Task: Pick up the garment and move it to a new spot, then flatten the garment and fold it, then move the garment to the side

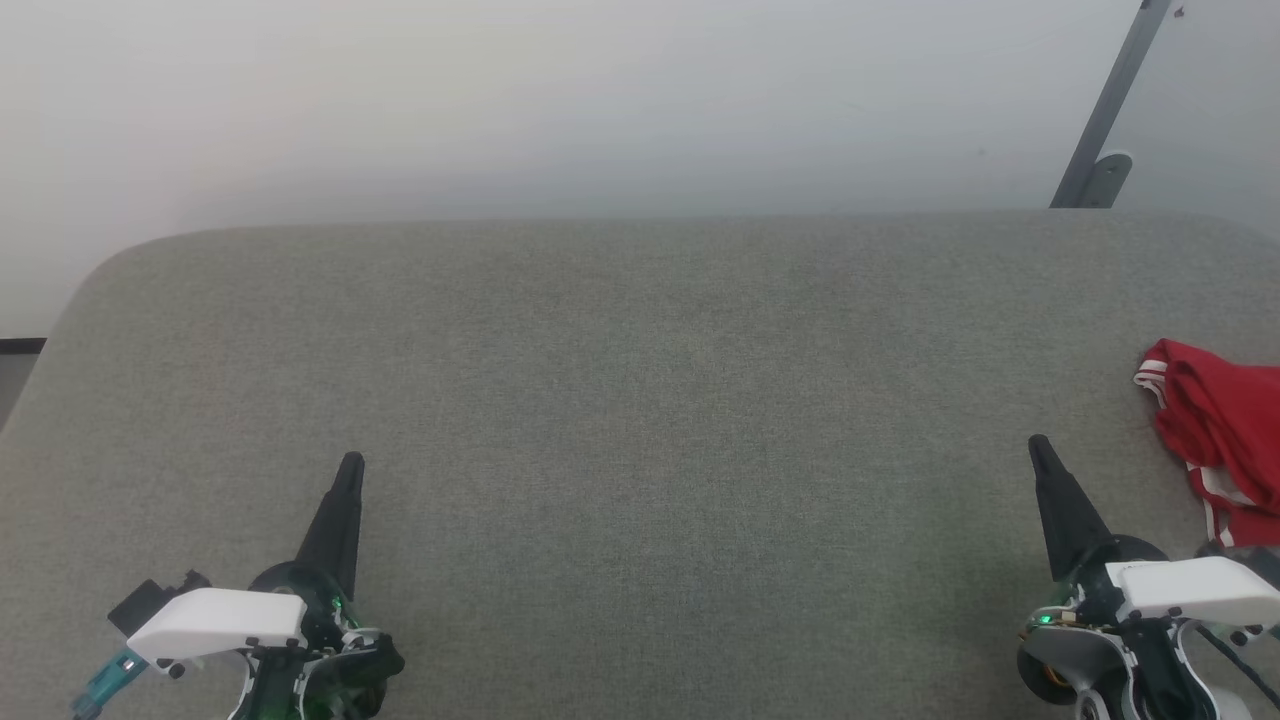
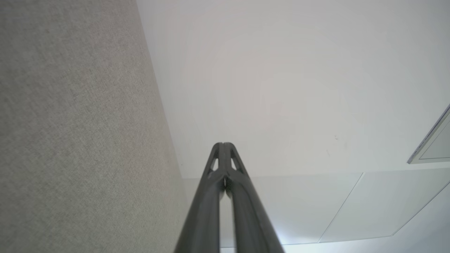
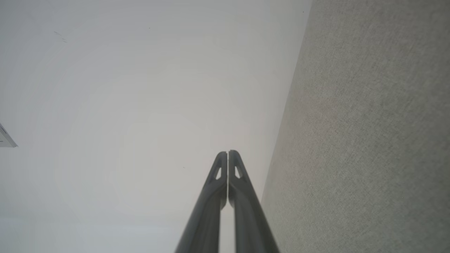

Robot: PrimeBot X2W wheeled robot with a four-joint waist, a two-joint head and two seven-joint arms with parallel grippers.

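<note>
The red jersey garment with white-and-red striped trim lies on the grey woven fabric-covered surface. It is near the right gripper, off to that gripper's outer right, and well apart from the left gripper. Each gripper has its two long dark fingers pressed together with nothing between them. Both point away toward the pale wall.

As I judge it, this layout fits two stages. The garment could be a bunched heap waiting to be carried to a new spot. It could equally be already set off to the side, with the arms at rest. The pictures do not settle which, so the next move stays open.

The head view's right edge cuts the garment off. I cannot tell whether it is folded or merely crumpled, and no sleeves or lettering can be made out. The right arm's white casing shows just below the garment's near corner.
</note>
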